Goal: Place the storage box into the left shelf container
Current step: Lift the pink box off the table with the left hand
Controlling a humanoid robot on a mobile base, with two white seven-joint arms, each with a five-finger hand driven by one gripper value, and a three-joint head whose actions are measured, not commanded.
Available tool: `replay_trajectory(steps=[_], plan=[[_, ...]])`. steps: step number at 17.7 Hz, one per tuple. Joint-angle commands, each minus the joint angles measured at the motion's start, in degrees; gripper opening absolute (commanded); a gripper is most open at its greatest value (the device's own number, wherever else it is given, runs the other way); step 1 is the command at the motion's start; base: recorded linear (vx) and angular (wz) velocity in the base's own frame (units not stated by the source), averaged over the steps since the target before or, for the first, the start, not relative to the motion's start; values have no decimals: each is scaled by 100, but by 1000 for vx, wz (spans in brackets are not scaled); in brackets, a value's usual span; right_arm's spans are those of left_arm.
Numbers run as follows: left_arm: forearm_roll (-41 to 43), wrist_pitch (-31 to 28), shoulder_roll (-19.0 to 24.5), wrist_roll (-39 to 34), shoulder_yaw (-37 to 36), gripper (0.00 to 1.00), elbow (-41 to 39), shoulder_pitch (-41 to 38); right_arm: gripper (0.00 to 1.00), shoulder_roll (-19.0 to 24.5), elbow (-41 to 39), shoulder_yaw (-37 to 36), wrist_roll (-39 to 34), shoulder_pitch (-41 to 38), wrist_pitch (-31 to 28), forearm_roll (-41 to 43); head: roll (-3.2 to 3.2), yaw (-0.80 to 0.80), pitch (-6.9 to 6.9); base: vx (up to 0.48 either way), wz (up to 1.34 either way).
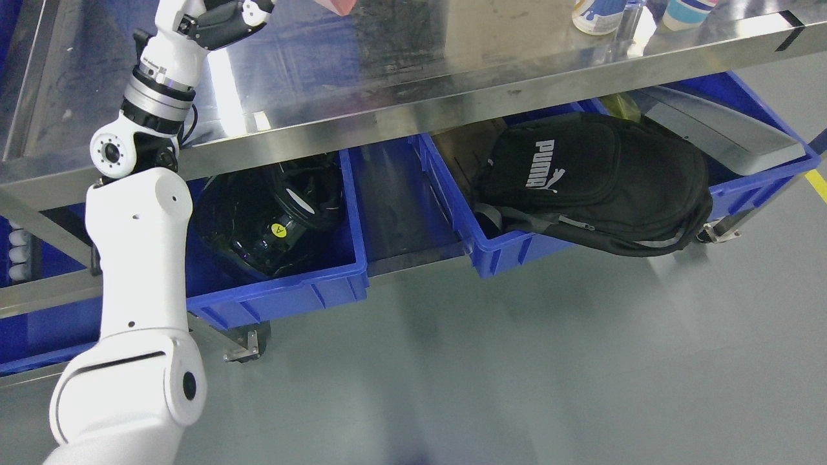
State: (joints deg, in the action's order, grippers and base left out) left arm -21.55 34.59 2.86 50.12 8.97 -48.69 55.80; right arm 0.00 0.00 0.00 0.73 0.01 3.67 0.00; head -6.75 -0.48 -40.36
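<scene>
Your left hand (pixel 226 22) sits at the top edge of the head view, above the steel surface (pixel 400 71), and it is cut off by the frame, so you cannot tell whether its fingers are apart, together or clamped on anything. Its white arm (pixel 139 258) rises from the lower left corner, passing in front of the surface's front edge. Your right arm does not show.

A pink thing (pixel 337 5) at the top edge, right of your hand, may be the storage box; too little of it shows to be sure. Two bottles (pixel 597 14) stand at the top right of the surface.

Under the surface, the left shelf container (pixel 303 287), a blue bin, holds a black helmet (pixel 271 216). The blue bin (pixel 510 252) to its right holds a black backpack (pixel 594 184) that hangs over its front rim.
</scene>
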Motion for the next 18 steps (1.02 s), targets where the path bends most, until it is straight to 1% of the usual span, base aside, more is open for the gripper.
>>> replay_trajectory(steps=[1,4,5,6,7,9,13,14,16,18], plan=[[-684,101,-186,-1088,-148,1,-1604,-1191,100,-100,-100,-17,-3,34,2,9,0,0,0,0,0],[-684,66,-186,-2784,-1070,1,-2993,-1939,100,-100,-100,-17,6,43,2,9,0,0,0,-3,71],[-684,-38,-186,-3163,-1404,1,-3484,-2176,100,-100,-100,-17,6,34,2,9,0,0,0,-14,164],[-684,-196,-186,-3332,-1633,1,-3889,-2352,100,-100,-100,-17,-3,34,2,9,0,0,0,-29,363],[-684,-354,-186,-3377,-1897,1,-4355,-2572,100,-100,-100,-17,-3,34,2,9,0,0,0,-29,363],[-675,-400,-186,-3360,-2345,1,-4744,-2897,100,-100,-100,-17,6,34,2,9,0,0,0,-51,536],[-675,-32,-186,-3123,-2996,1,-4755,-3399,100,-100,-100,-17,6,34,2,9,0,0,0,-84,1146],[-666,65,-186,-3114,-3067,1,-4755,-3592,100,-100,-100,-17,6,34,2,9,0,0,0,-95,1360],[-666,171,-186,-3114,-2850,1,-4755,-3830,100,-100,-100,-17,6,34,2,9,0,0,-3,-93,1549],[-666,163,-186,-3096,-2446,1,-4746,-4049,100,-100,-100,-17,-3,34,2,9,0,0,-4,-2,1690]])
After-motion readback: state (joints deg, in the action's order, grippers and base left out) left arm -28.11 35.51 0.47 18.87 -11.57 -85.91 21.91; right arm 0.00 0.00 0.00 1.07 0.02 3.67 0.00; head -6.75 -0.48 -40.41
